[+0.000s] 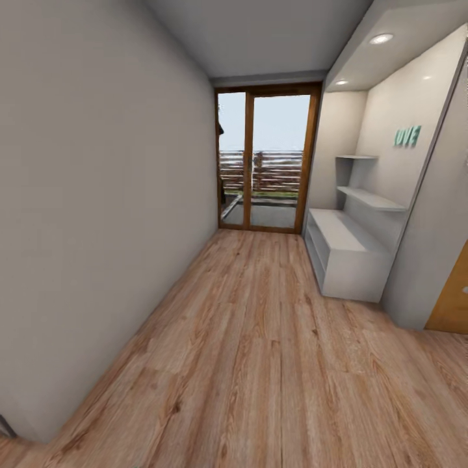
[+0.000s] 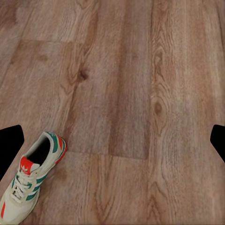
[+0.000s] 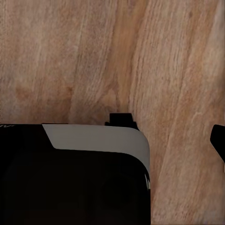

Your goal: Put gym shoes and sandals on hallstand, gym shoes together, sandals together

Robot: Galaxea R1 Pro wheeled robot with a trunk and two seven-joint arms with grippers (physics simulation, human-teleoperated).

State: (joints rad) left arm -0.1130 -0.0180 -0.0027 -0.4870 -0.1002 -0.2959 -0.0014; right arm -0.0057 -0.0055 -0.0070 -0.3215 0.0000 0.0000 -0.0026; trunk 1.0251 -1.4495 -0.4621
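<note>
Black fingertips (image 2: 10,143) of your left gripper (image 2: 112,140) sit at the two sides of the left wrist view with a wide gap of bare plank between them, so it is open and holds nothing. Your right gripper I cannot judge: the right wrist view gives one dark fingertip (image 3: 218,140) at the frame edge, the rest hidden behind a black and pale grey part of the robot (image 3: 75,173). Past the left fingers, one gym shoe (image 2: 32,176) lies on the corridor floor (image 2: 131,84), white, with green stripes and red-orange patches, its toe cut off by the frame. The head view gives you the hallstand (image 1: 348,257) against the right wall, its bench bare, and glass doors (image 1: 265,166) at the far end.
</note>
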